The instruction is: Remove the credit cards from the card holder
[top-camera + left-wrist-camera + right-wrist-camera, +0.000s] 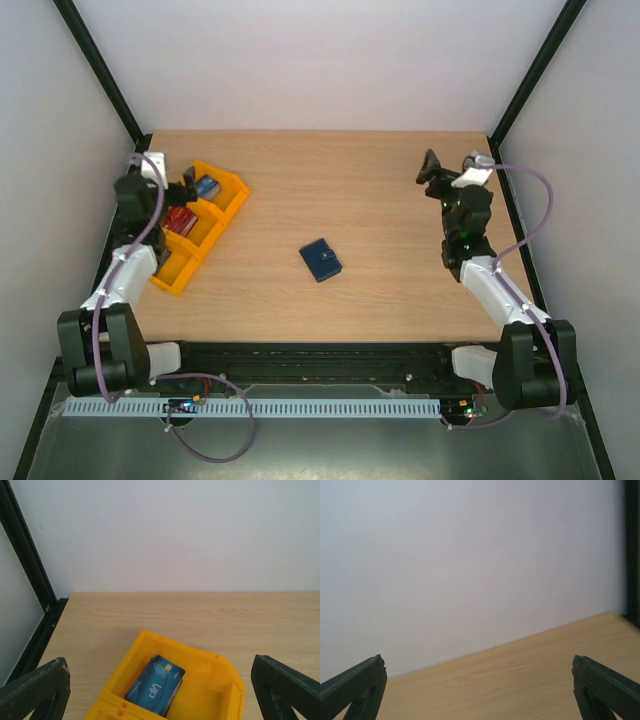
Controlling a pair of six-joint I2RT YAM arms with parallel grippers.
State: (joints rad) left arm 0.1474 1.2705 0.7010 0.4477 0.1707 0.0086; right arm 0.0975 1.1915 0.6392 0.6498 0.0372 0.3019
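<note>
The card holder (pixel 320 260) is a small navy-blue wallet lying shut near the middle of the wooden table, seen only in the top view. No credit cards show in or on it; its inside is hidden. My left gripper (pixel 174 208) is open and empty at the far left, over the orange tray; in the left wrist view (pixel 160 664) its fingers straddle the tray's far compartment. My right gripper (pixel 448 166) is open and empty at the far right, well away from the card holder; in the right wrist view (pixel 477 661) it faces bare table and the back wall.
The orange three-compartment tray (pixel 228 208) stands at the left edge. Its far compartment (pixel 220 690) holds a blue card lettered "VIP" (pixel 154 685) on a small stack; the middle one holds red cards (pixel 180 220). Black frame posts (pixel 27 575) stand at the back corners.
</note>
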